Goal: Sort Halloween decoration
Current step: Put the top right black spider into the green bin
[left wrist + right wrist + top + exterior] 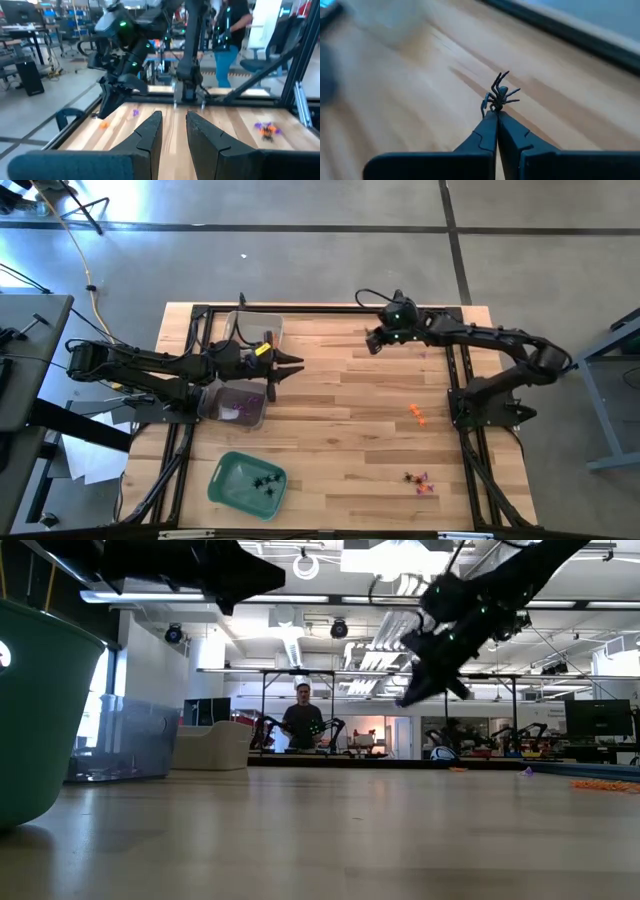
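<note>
Above the far right of the wooden table (350, 410), my right gripper (496, 114) is pressed together on a black spider (499, 95), the trinket pinched by a leg at my fingertips and held clear of the boards. My left gripper (174, 131) hangs above the table's far left, just beside the clear tray (255, 330), its fingers (150, 135) a little apart with nothing between them.

More of the Halloween decoration lies spread about. An orange piece (416, 413) sits on the right side of the table, close to my right arm's base. A small mixed cluster (420, 481) of orange, purple and black lies at the near right. Purple pieces (238, 411) rest in a second clear tray (256, 418) on the left, nearer than the first. Black spiders (264, 482) sit inside the green tray (228, 480) at the near left.

In the room beyond the table's far edge, a person (303, 723) stands at a workbench.
</note>
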`<state>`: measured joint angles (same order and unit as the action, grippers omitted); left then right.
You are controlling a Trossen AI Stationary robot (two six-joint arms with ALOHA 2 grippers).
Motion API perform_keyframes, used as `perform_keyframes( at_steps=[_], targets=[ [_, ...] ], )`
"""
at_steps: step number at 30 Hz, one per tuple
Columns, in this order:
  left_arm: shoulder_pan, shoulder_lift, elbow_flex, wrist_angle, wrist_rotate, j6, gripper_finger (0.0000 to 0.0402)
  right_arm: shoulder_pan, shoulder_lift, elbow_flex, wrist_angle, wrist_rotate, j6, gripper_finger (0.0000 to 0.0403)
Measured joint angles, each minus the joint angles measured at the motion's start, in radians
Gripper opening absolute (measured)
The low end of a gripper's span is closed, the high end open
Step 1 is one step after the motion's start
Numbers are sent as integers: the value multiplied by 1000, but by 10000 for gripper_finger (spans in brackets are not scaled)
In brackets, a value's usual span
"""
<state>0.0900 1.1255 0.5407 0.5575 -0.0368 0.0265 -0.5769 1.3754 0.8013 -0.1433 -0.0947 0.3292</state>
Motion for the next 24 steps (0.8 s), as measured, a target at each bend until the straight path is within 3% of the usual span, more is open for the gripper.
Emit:
perform_keyframes(
  at_steps=[8, 14, 17, 24],
  targets=[
    [0, 0, 0, 80, 5, -45, 76, 208, -22, 1, 288, 5, -50, 0],
    [-1, 18, 0, 138, 88, -70, 76, 341, -22, 2, 481, 13, -79, 0],
    [-1, 63, 0, 200, 135, -78, 77, 391, -22, 2, 529, 15, -92, 0],
    [-17, 202, 42, 263, 136, -86, 109, 467, -22, 2, 558, 16, -102, 0]
  ],
)
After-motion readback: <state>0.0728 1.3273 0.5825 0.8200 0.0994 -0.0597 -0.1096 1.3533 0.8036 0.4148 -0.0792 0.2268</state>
